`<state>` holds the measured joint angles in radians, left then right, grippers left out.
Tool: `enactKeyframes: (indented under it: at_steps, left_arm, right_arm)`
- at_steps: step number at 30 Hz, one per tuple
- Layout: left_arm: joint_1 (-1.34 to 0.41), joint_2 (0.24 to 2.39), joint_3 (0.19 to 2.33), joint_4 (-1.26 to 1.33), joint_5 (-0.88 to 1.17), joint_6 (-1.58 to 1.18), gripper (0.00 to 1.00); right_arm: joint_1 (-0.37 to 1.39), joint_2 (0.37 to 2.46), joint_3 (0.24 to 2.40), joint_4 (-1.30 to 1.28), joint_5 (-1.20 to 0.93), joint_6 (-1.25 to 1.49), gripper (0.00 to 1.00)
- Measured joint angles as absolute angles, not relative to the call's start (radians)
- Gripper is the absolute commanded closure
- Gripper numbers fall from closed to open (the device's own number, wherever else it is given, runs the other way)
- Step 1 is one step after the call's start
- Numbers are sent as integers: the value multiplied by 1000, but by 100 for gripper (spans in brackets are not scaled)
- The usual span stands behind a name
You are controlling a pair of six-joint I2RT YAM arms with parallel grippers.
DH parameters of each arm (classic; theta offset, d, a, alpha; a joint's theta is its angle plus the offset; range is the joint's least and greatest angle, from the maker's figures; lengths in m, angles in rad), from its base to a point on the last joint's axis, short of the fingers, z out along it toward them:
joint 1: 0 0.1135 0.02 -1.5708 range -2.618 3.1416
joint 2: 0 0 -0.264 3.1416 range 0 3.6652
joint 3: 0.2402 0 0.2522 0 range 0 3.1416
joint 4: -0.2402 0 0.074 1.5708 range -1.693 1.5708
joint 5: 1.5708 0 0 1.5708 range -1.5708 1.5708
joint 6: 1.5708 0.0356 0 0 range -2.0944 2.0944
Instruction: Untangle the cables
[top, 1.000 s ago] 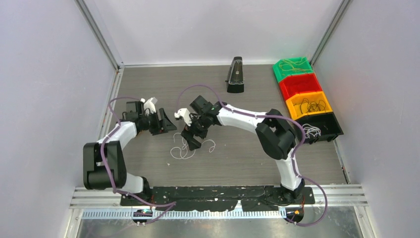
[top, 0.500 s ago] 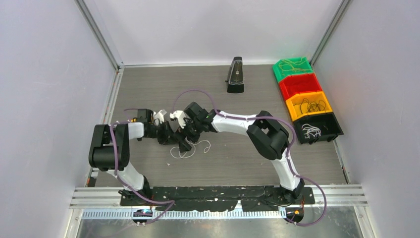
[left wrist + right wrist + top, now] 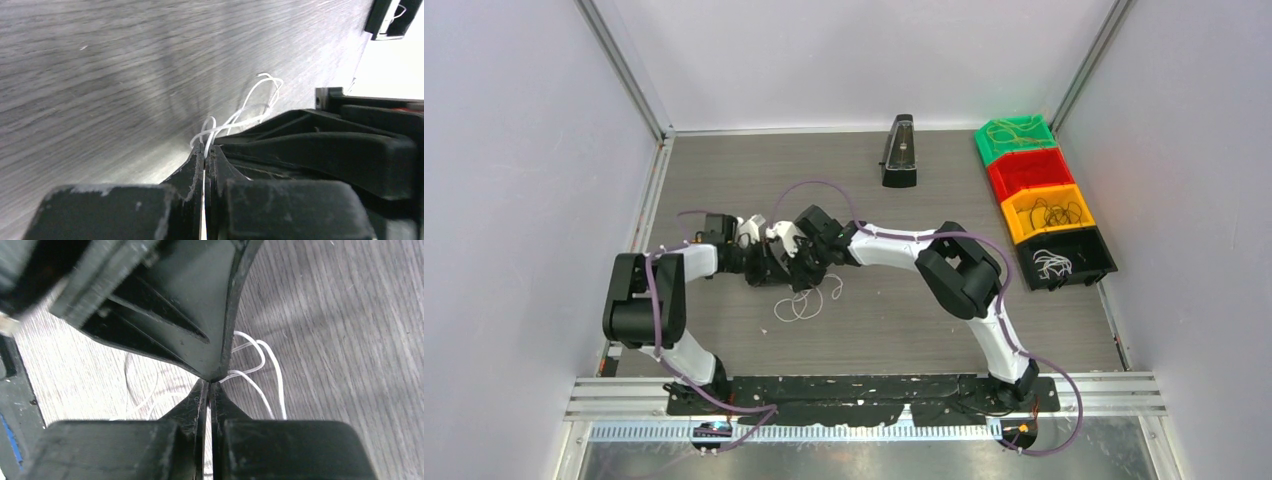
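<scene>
Cables: the white cables (image 3: 804,303) (image 3: 250,107) (image 3: 260,360) lie in loose loops mid-tabletop (image 3: 904,330), just on the near side of my two tool tips.
Left tool: my left tool (image 3: 771,266) (image 3: 205,150) has its jaws together, clamped on a white strand.
Right tool: my right tool (image 3: 802,270) (image 3: 209,387) is pinched on a white strand too, tip to tip with the left.
Hidden: from above my tools cover both grip points. The wrist views cut off most of the loops, so I cannot tell how the strands cross.
</scene>
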<state>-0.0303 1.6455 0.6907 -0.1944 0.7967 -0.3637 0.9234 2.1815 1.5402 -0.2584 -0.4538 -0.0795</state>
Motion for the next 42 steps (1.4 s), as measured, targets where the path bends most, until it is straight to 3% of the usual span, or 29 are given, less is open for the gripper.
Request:
enactKeyframes:
  at_steps: [8, 18, 21, 24, 27, 34, 39, 42]
  left_arm:
    - [49, 1442, 698, -159, 817, -379, 97]
    - [50, 1324, 722, -138, 883, -356, 98]
    - [20, 1322, 724, -130, 909, -356, 84]
    - [-39, 1323, 752, -130, 945, -356, 47]
    - [-96, 1323, 798, -123, 974, -358, 29]
    - [-139, 1306, 875, -102, 995, -363, 23]
    - [-138, 1299, 884, -102, 996, -350, 21]
    - [-138, 1304, 892, -104, 999, -342, 16]
  right_arm:
    - [883, 2080, 1467, -371, -483, -172, 94]
    - [622, 1724, 1413, -462, -586, -274, 94]
    - [569, 1663, 1413, -484, -623, -287, 94]
    - [532, 1636, 1414, -506, -686, -284, 94]
    - [506, 1626, 1415, -517, -740, -265, 94]
    - [403, 1516, 1415, -582, -792, -246, 95]
    - [245, 1445, 1486, -780, -765, -379, 95]
    - [135, 1446, 1562, -925, -734, -477, 95]
